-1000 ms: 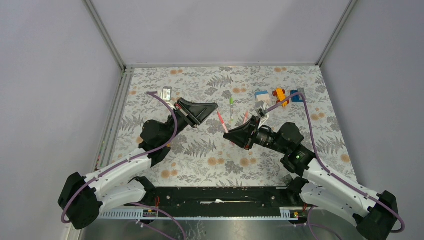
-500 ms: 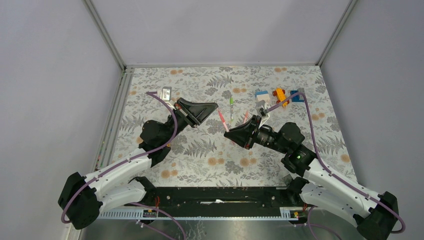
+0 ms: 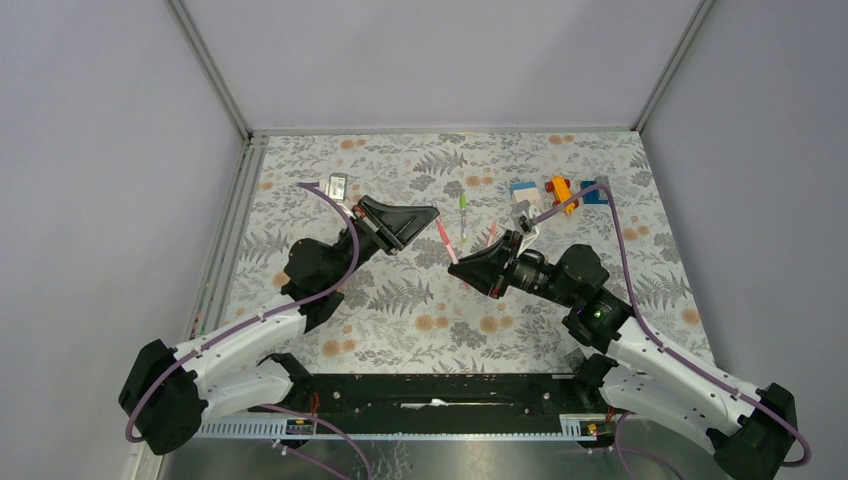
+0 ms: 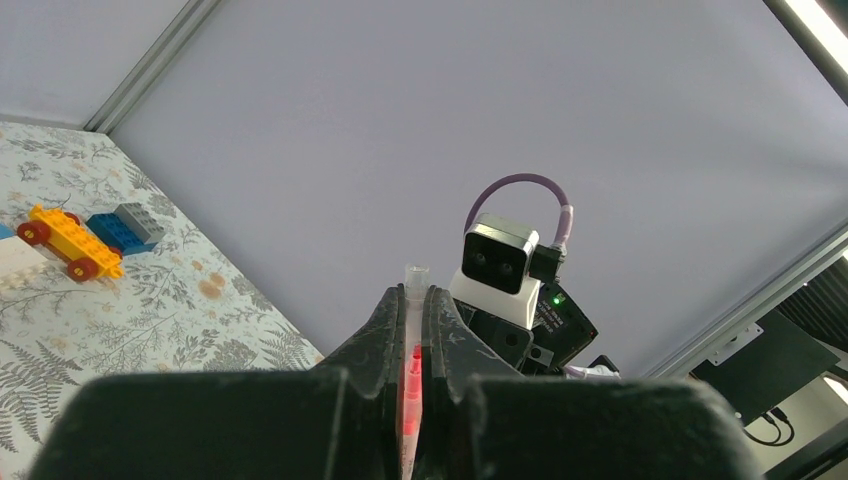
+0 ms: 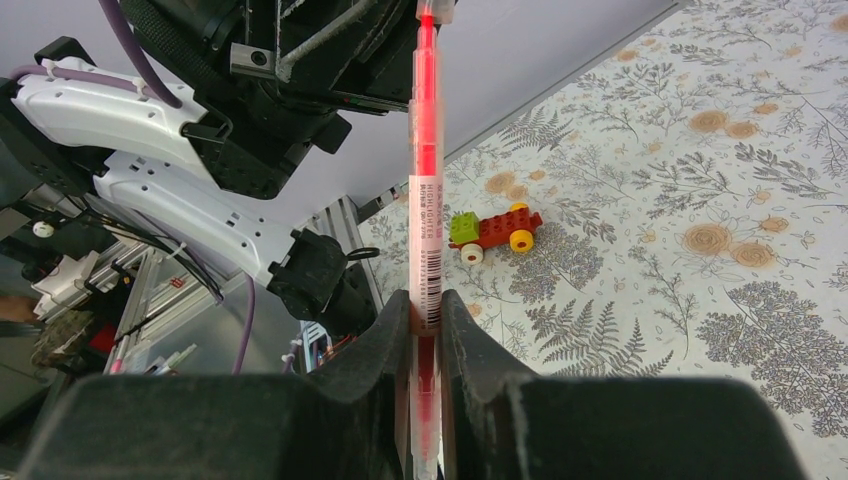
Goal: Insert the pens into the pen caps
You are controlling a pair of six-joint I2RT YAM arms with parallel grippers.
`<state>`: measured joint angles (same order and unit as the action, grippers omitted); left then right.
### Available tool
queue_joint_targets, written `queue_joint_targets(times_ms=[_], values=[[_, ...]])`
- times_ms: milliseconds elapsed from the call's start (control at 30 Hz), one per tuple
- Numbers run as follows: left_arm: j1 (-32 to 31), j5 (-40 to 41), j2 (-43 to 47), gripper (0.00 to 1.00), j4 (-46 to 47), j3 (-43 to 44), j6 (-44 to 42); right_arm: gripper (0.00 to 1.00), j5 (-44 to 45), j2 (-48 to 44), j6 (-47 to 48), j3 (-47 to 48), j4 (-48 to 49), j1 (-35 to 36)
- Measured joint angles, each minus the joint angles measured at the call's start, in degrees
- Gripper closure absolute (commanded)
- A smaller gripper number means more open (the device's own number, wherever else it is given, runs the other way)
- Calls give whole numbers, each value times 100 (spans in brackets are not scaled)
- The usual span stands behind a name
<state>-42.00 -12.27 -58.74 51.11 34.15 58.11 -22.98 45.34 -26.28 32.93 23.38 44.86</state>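
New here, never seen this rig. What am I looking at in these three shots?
Two small robot arms are bolted at the near edge of a table with a flowered cloth; each ends in a two-finger gripper. The wide picture is from a fixed camera above and behind them: left arm on the left, right arm on the right. The other two come from cameras on the wrists, looking along the fingers. The right gripper is shut on a pink pen, which points at the other arm. The left gripper is shut on a thin clear-and-pink piece, probably a pen cap; whether the pen is already in it I cannot tell. On the cloth lie a white pen with a green end and some toy bricks at the far side.
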Motion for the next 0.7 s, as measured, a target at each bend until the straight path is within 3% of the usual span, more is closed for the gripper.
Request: queue_joint_targets(times_ms=[700], values=[[13,2,0,100,48,-17,42,100,271,96,101,184,-105,26]])
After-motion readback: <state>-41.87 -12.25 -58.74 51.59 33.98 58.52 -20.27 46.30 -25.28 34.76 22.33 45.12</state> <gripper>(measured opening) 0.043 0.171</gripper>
